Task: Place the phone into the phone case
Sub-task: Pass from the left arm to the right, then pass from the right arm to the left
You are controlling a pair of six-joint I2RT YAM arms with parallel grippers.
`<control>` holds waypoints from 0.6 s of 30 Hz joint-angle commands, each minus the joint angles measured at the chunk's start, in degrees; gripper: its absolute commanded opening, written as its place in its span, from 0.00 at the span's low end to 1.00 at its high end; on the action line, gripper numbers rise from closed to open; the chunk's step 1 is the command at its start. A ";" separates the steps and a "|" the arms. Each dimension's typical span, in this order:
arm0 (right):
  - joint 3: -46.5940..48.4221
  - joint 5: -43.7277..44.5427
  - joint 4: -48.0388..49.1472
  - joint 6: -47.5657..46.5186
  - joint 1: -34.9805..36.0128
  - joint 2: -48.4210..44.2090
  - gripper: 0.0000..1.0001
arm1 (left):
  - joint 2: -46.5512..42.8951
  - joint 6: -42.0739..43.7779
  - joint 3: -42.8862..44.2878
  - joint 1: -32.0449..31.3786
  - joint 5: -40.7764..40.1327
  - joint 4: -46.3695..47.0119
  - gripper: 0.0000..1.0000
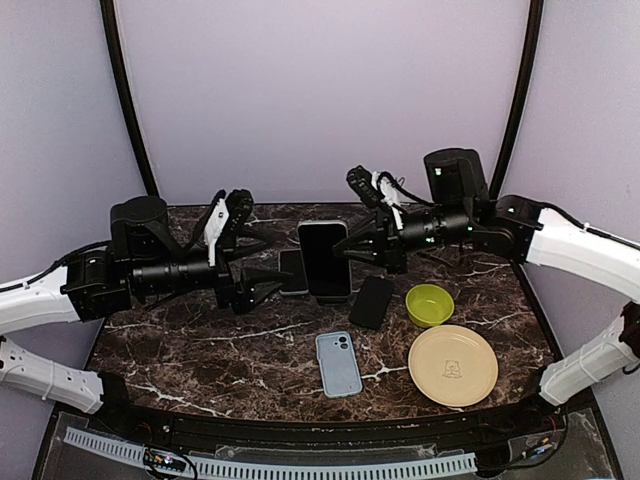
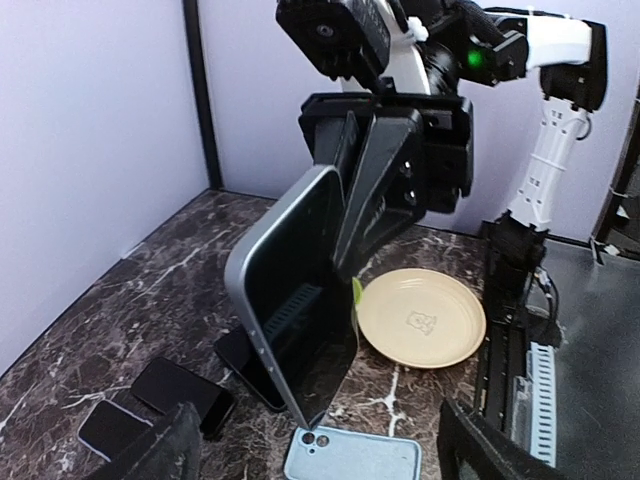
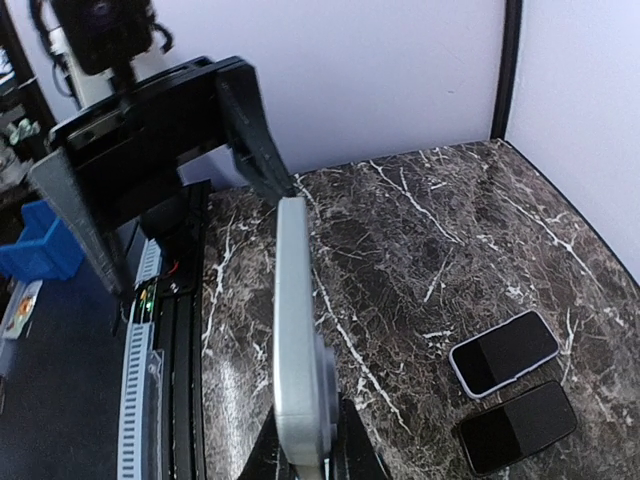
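1. Our right claw [image 1: 352, 250] is clamped on the phone [image 1: 323, 258]. Its fingers [image 2: 378, 190] pinch one edge, and the phone hangs tilted above the table with its dark screen facing the top camera.
2. Our left claw [image 1: 272, 283] faces the right claw from the phone's opposite edge. Its jaws stand wide apart, just beside the phone and not gripping it.
3. Directly beneath the two claws is the dark marble table [image 1: 200, 340]. A small grey-rimmed phone [image 1: 291, 270] lies flat on it between the left claw's tips and the held phone.
4. Below the right claw and a little toward the arm bases, a black phone [image 1: 371, 301] lies flat and slanted.
5. Further toward the bases from both claws, the light blue phone case [image 1: 338, 362] lies flat. It is well apart from the held phone, with its camera cut-out at the far corner.
6. Out to the right claw's side sits a green bowl [image 1: 429, 304]. A beige plate [image 1: 453, 365] lies just beyond it toward the bases, near the phone case.
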 commanded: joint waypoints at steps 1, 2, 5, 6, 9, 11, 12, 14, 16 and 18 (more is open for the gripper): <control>2.54 -6.47 -2.74 -8.51 -0.46 -6.79 0.00 | 0.07 6.57 1.70 1.73 15.17 -4.42 0.77; 2.66 -7.06 -2.22 -8.66 -0.48 -7.87 0.00 | 0.63 6.99 2.31 1.95 17.97 -3.03 0.75; 2.46 -9.05 0.39 -8.42 -0.48 -10.18 0.00 | 2.30 7.05 2.59 2.11 23.38 4.71 0.65; 2.36 -9.91 1.09 -8.10 -0.56 -10.64 0.00 | 2.41 6.66 2.41 2.13 25.19 6.51 0.64; 2.67 -12.02 2.63 -7.00 -0.54 -11.02 0.00 | 3.57 5.26 1.77 2.13 27.10 13.47 0.58; 3.24 -12.56 2.96 -6.39 -0.56 -10.76 0.00 | 5.40 4.53 2.31 2.14 27.58 15.42 0.47; 3.57 -12.56 2.92 -6.15 -0.52 -10.54 0.00 | 6.07 4.20 2.56 2.14 28.00 15.73 0.41; 3.99 -12.43 2.72 -6.12 -0.56 -10.35 0.00 | 7.50 3.45 2.84 2.14 29.82 16.74 0.39; 4.10 -12.57 2.89 -5.82 -0.49 -10.41 0.00 | 8.37 2.70 2.51 2.14 30.44 17.77 0.38; 3.95 -12.72 3.55 -5.20 -0.49 -10.41 0.00 | 8.67 2.28 1.84 2.14 29.84 19.17 0.38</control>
